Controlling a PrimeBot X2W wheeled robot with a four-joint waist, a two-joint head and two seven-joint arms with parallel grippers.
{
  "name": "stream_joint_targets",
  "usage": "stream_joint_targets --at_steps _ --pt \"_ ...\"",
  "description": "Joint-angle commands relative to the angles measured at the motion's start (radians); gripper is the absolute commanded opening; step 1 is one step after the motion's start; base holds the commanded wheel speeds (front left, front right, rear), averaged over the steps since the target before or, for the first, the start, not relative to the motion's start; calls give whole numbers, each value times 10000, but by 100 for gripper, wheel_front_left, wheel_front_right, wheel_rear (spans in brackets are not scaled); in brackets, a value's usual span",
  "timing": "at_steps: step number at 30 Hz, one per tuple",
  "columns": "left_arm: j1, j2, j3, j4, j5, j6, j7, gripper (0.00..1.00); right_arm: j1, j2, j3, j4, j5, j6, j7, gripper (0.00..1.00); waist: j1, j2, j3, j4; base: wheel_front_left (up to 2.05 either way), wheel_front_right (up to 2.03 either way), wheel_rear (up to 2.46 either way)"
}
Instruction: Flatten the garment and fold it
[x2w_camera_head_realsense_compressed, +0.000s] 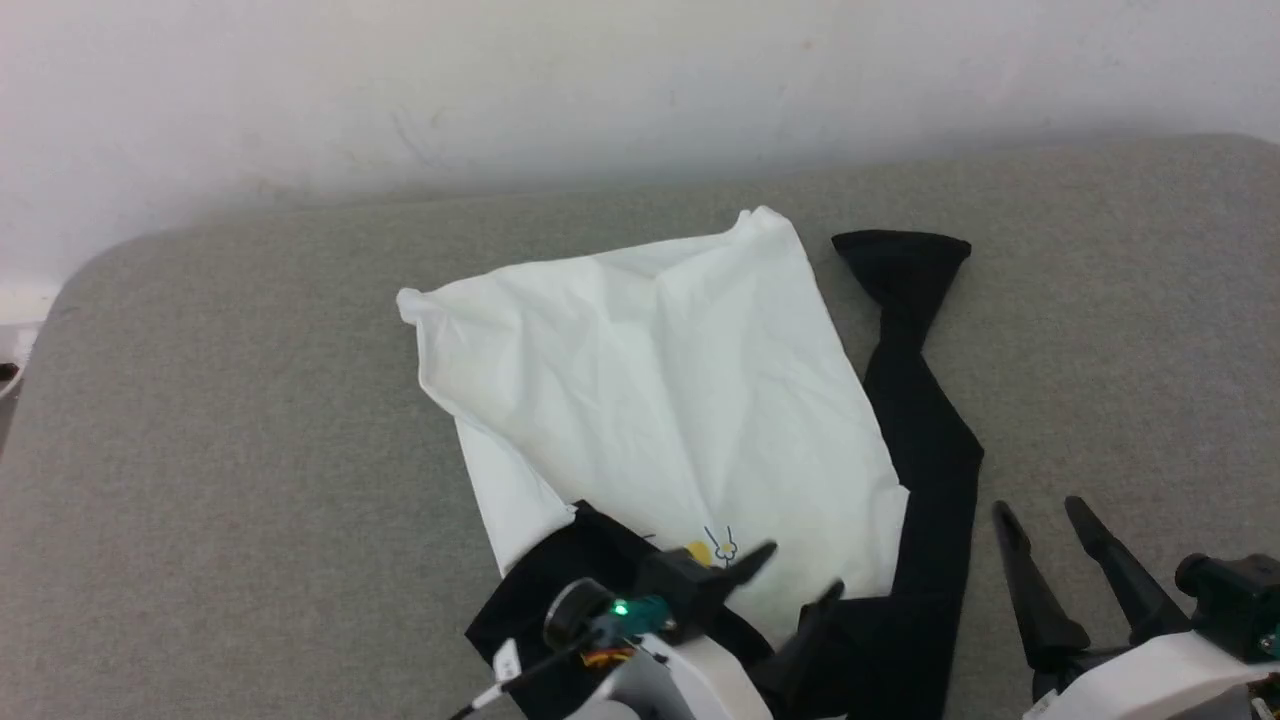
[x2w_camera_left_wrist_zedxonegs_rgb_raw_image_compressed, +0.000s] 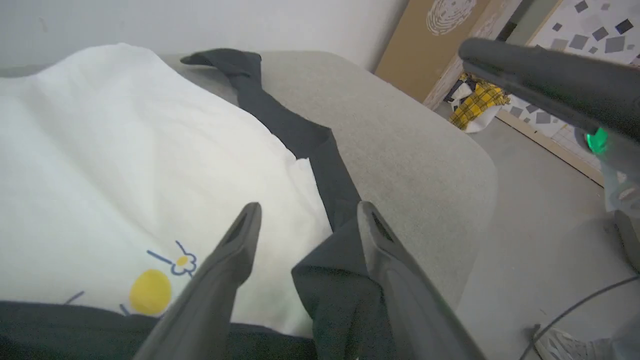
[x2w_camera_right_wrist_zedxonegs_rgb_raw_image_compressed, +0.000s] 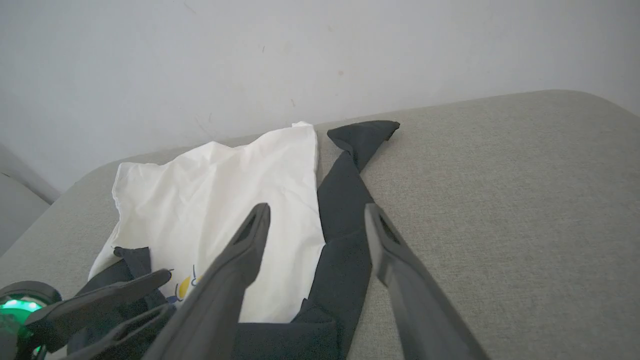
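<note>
White fabric makes up the body of the garment (x2w_camera_head_realsense_compressed: 660, 400), which you see lying creased on the grey upholstered surface (x2w_camera_head_realsense_compressed: 250, 450), spread from the near middle toward the far side. One black sleeve (x2w_camera_head_realsense_compressed: 920, 400) runs long and narrow along its right edge. More black cloth bunches at the near edge, beside a small yellow-and-blue graphic (x2w_camera_head_realsense_compressed: 712, 548). Your left tool (x2w_camera_head_realsense_compressed: 797, 572) is over that near edge, fingers spread, gripping nothing. Your right tool (x2w_camera_head_realsense_compressed: 1040, 510) sits right of the sleeve, fingers likewise apart and empty.
</note>
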Motion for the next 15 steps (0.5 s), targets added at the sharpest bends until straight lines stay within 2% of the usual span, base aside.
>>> stream_joint_targets --at_steps 1,7,15 --pt "71 113 197 -190 52 105 -332 100 -56 27 -27 20 -42 -19 -61 100 0 0 -203 167 0 0 0" --pt "525 663 1511 -1208 42 900 -1569 100 74 27 -128 -45 -132 -19 -23 100 0 0 -556 457 0 0 0" --pt "1544 1393 4439 -2531 514 2069 -1764 100 66 28 -215 -278 -466 -19 -8 100 0 0 -659 627 0 0 0"
